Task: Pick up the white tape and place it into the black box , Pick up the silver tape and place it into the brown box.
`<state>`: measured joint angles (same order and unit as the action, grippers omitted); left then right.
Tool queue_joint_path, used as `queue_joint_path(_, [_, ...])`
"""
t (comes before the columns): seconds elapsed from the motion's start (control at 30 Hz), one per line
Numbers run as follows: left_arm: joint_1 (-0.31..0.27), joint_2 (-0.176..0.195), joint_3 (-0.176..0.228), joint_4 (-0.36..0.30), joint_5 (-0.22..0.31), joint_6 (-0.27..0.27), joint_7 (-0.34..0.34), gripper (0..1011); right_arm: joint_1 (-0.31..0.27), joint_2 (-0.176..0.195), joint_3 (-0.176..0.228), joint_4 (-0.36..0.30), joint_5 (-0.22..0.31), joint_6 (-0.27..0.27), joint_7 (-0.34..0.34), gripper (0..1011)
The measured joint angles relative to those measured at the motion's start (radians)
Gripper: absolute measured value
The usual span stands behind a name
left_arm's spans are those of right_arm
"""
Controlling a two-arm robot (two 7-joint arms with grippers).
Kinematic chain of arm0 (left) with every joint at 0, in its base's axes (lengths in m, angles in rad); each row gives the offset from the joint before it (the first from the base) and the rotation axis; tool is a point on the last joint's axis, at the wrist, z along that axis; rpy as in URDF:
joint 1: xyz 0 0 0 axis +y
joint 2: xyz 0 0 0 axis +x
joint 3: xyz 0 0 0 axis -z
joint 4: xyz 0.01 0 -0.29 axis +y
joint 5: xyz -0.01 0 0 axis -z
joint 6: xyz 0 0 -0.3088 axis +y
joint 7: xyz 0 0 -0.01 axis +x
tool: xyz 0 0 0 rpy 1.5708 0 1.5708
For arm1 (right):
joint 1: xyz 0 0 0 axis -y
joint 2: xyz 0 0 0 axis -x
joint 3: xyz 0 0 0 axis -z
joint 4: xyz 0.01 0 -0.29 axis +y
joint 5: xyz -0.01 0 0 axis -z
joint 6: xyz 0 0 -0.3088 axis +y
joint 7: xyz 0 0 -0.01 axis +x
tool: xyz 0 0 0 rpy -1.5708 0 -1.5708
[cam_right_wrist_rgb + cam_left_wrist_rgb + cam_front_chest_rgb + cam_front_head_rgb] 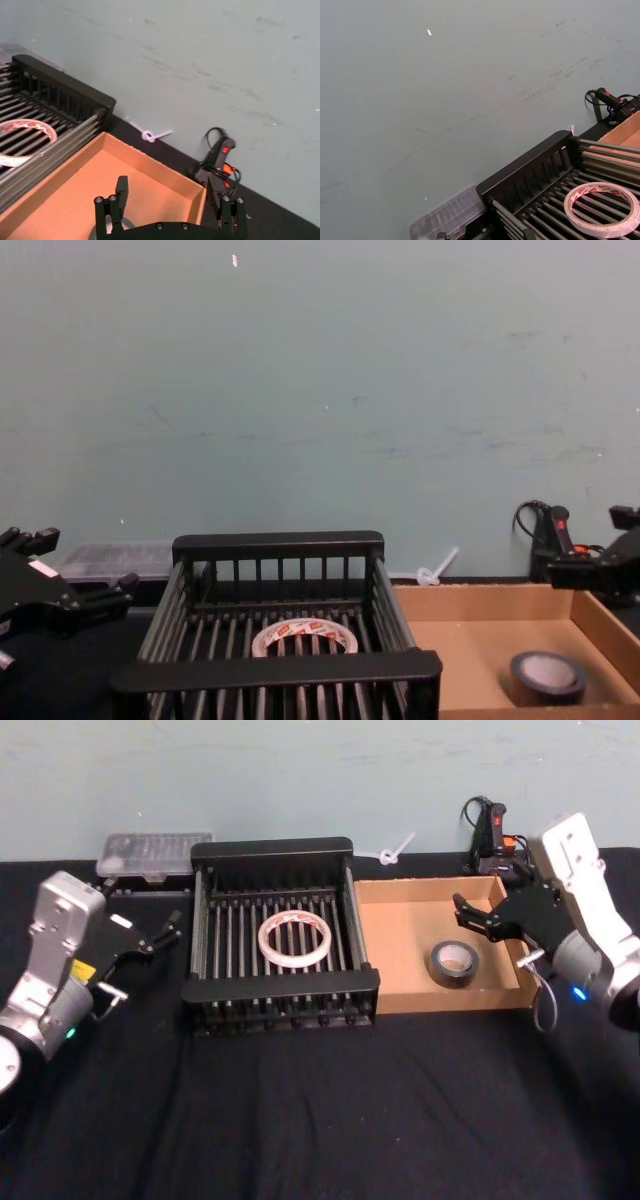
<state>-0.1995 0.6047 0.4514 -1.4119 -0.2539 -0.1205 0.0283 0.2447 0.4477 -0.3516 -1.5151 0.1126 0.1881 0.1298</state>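
The white tape lies flat on the barred bottom of the black box, and the chest view shows the same white tape through the bars of the black box. The silver tape lies inside the brown box, toward its front. My right gripper hovers open above the brown box, just over and right of the silver tape, with nothing held. In the right wrist view the right gripper is spread wide. My left gripper is open and empty, left of the black box.
A clear plastic case sits behind the left gripper at the wall. A black-and-red tool with a cable and a white zip tie lie behind the brown box. Black cloth covers the table's front.
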Motion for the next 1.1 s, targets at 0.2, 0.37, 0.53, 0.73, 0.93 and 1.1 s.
queue_joint_path(0.2, [0.000, 0.000, 0.000, 0.000, 0.000, 0.000, 0.000, 1001, -0.049, -0.008, 0.015, -0.004, -0.039, -0.059, -0.047, 1002])
queue_joint_path(0.37, [0.000, 0.000, 0.000, 0.000, 0.000, 0.000, 0.000, 1001, -0.087, -0.017, 0.032, 0.009, -0.055, -0.080, -0.067, 1002])
queue_joint_path(0.53, [0.000, 0.000, 0.000, 0.000, 0.000, 0.000, 0.000, 1001, -0.109, -0.030, 0.051, 0.026, -0.062, -0.083, -0.075, 1002])
queue_joint_path(0.73, [0.000, 0.000, 0.000, 0.000, 0.000, 0.000, 0.000, 1001, -0.114, -0.040, 0.065, 0.028, -0.062, -0.083, -0.077, 1002])
queue_joint_path(0.93, [0.000, 0.000, 0.000, 0.000, 0.000, 0.000, 0.000, 1001, -0.113, -0.038, 0.062, 0.028, -0.062, -0.083, -0.077, 1002])
queue_joint_path(1.1, [0.000, 0.000, 0.000, 0.000, 0.000, 0.000, 0.000, 1001, -0.112, -0.037, 0.061, 0.028, -0.062, -0.082, -0.076, 1002])
